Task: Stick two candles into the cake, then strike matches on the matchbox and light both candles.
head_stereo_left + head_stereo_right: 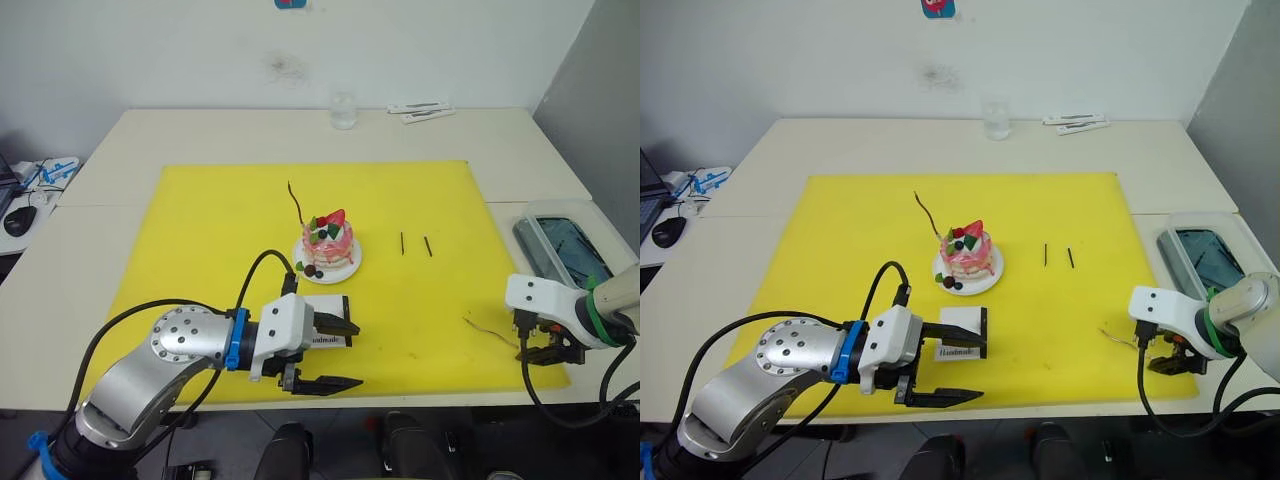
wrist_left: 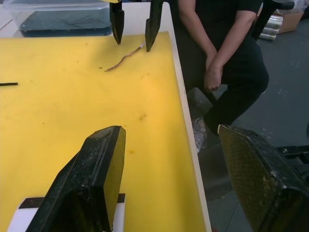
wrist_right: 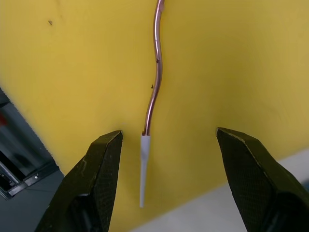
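**While one candle stands in the cake, the second lies flat at the mat edge — awkward pick**

Largest first: beige counter (image 1: pixel 520 140), smooth, covered by a yellow mat (image 1: pixel 220 210), matte and flat with a few specks.

Cake (image 1: pixel 328 243): small, round, pink-white layers, soft-looking, on a white plate mid-mat. One candle is planted in it, leaning up and away. Likely dents easily, so don't push hard.

Matchbox (image 1: pixel 962 335): flat white card box, black strip on one edge, just in front of the cake. Left gripper (image 1: pixel 330 355) hovers at it, fingers spread wide, nothing held. Light and rigid; grip across the flat faces.

Matches (image 1: pixel 414 244): two short straight black sticks to the right of the cake, near each other, apart from everything else.

Loose candle (image 3: pixel 155 77): very thin wavy brown stick, glossy, pale tapered tip, lying near the mat's front right corner. Right gripper (image 3: pixel 166 181) sits over the pale end, fingers apart, either side of it, not touching.

My read: featherweight, waxy, snaps or bends under squeeze. Take it low on the brown shaft just above the pale tip, light pinch.
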